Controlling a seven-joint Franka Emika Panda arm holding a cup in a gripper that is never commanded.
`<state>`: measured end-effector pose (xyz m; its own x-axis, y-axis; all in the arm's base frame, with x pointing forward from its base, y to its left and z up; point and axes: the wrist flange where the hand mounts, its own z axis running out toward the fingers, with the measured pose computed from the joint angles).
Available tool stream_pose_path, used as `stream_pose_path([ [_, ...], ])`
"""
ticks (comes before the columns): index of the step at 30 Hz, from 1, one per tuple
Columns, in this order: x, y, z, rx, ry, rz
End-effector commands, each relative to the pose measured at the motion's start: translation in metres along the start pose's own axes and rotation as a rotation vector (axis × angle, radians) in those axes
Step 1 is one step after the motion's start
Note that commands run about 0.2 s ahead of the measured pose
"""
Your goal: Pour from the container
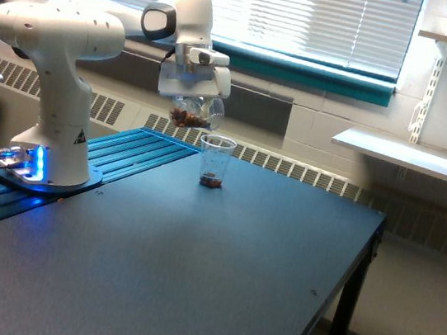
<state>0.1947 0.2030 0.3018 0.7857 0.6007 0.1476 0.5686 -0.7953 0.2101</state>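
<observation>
Above the cup (pixel 216 161), gripper-held (pixel 192 103) container (pixel 194 114), mouth tilted rightward.

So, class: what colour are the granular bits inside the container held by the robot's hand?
Brown, seen through the clear container under the hand in the exterior view.

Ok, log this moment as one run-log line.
phase: pouring | gripper: shut on container | container: tilted, above and toward the exterior view's left of cup, brown bits inside | cup: upright on table, brown bits at bottom
</observation>
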Motion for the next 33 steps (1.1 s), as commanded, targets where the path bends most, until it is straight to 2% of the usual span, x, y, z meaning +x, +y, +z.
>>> stream_pose_path([
  [1, -0.001, 0.008, -0.005, -0.023, 0.03, 0.029],
  [18, 0.013, 0.002, -0.012, -0.048, 0.034, 0.008],
  [33, 0.015, 0.004, -0.014, -0.077, 0.019, -0.007],
])
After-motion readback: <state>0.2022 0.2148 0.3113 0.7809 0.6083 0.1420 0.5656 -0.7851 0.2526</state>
